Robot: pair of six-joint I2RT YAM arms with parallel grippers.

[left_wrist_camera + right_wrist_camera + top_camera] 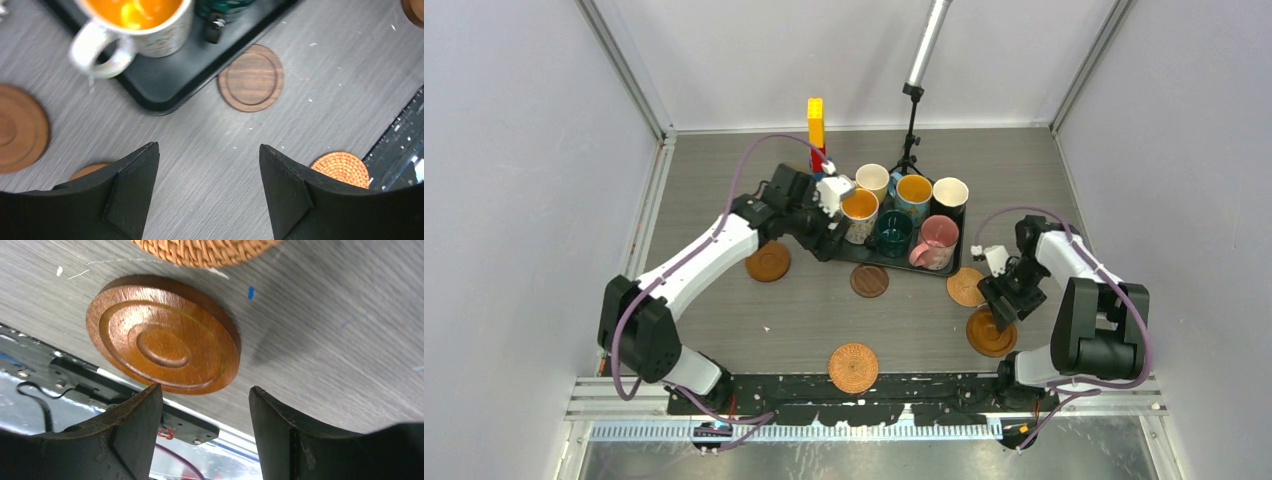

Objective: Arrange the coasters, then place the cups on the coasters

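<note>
From above, six glazed mugs crowd a black rectangular tray on the grey woodgrain table, with flat round coasters scattered before it. In the left wrist view, the left claw is spread and empty over bare table, near a dark ringed wooden coaster just beside the tray's rounded corner. In the right wrist view, the right claw is spread and holds nothing, just beside a glossy brown grooved disc, with a woven coaster beyond.

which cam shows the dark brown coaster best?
Left wrist: the dark brown coaster is close, whole and unobstructed, with its rim ring clear. Top external shows it whole too, but small. Right wrist doesn't show it.
</note>
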